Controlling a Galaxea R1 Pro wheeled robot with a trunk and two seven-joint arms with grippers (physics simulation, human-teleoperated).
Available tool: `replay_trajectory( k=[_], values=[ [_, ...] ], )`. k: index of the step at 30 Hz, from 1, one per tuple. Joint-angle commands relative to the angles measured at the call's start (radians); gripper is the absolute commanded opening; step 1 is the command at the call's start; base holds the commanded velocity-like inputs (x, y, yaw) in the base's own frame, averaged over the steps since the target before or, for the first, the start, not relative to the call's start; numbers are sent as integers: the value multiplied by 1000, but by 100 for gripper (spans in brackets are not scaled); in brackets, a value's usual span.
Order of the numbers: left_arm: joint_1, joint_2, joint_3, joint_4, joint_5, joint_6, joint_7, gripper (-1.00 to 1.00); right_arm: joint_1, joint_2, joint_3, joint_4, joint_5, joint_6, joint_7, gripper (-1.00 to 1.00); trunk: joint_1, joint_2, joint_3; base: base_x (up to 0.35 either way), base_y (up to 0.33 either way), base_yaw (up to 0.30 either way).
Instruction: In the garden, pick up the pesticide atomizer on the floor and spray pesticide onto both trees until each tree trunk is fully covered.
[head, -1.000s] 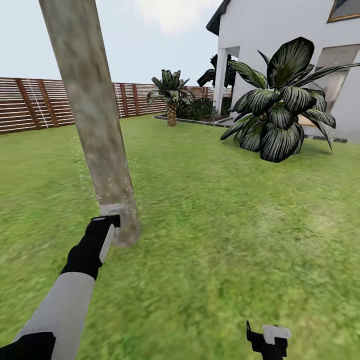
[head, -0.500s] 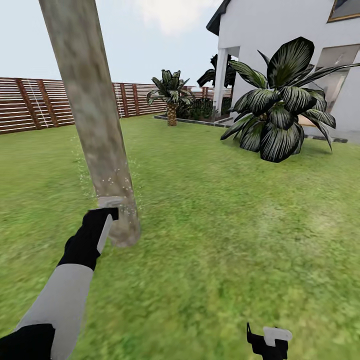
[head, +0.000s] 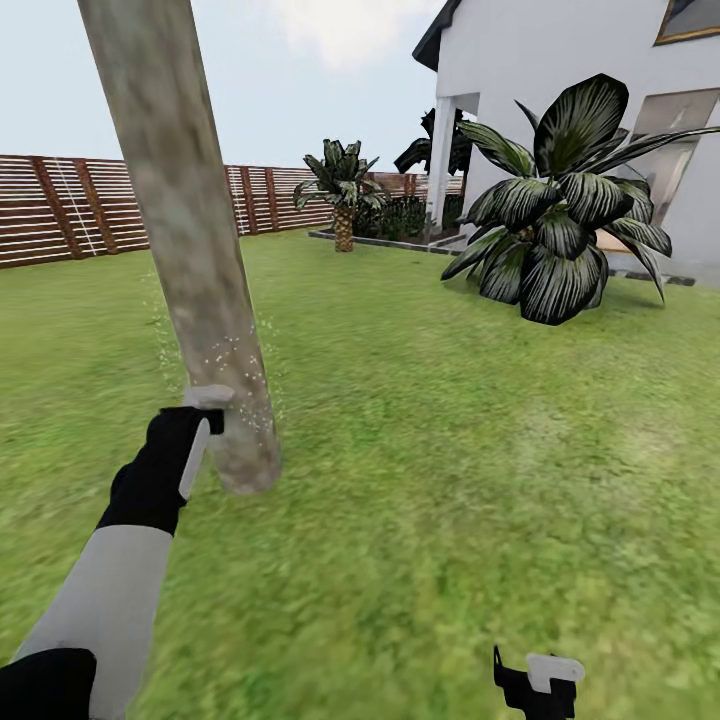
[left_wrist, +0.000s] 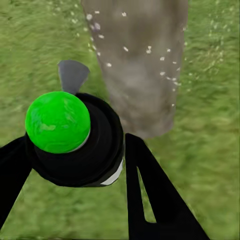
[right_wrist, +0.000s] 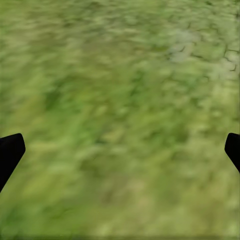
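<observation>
- Spraying at the base of the trunk (head: 190, 230): left gripper (left_wrist: 75, 165) clenched on the atomizer (left_wrist: 75, 135), fingers (left_wrist: 150, 195) closing in on either side of its black body.
- Pointing the atomizer's grey nozzle (left_wrist: 73, 75) toward the pale, mottled trunk (left_wrist: 137, 60), close beside it but not touching as far as the wrist view shows.
- Showing a green ball-shaped cap (left_wrist: 57, 121) on the atomizer's near end.
- Scattering white droplets (head: 235, 365) across the lower trunk and into the air just beside it, over the lawn (head: 450, 450).
- Reaching forward with the left gripper (head: 195, 430) at the head view's lower left, black wrist and grey forearm trailing behind, grey nozzle tip (head: 208, 396) sitting clear of the trunk's near edge.
- Leaning slightly, the trunk rising out of the grass and leaving the picture at the top.
- Hanging low at the head view's bottom edge, well apart from the trunk: right gripper (head: 535, 680), released, fingers (right_wrist: 11, 150) spread wide over bare grass (right_wrist: 120, 120), holding nothing.
- Standing behind: a broad dark-leaved plant (head: 560, 220) in front of the white house (head: 560, 70), a short palm (head: 343, 190) by a stone-edged bed, and a brown slatted fence (head: 60, 205) running along the lawn's far side.
</observation>
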Motion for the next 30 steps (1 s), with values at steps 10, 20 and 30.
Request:
replay_trajectory(
  k=[10, 20, 30],
  values=[
    [-1, 12, -20, -2, 7, 36, -223, -100, 0, 0, 0, 0, 0, 0, 0, 100, 0, 0, 0, 0, 0, 0],
    [-8, 142, -16, 28, 13, 39, -246, -100, 0, 0, 0, 0, 0, 0, 0, 100, 0, 0, 0, 0, 0, 0],
    [-116, 148, -15, 37, 10, 117, -247, -100, 0, 0, 0, 0, 0, 0, 0, 100, 0, 0, 0, 0, 0, 0]
  ],
)
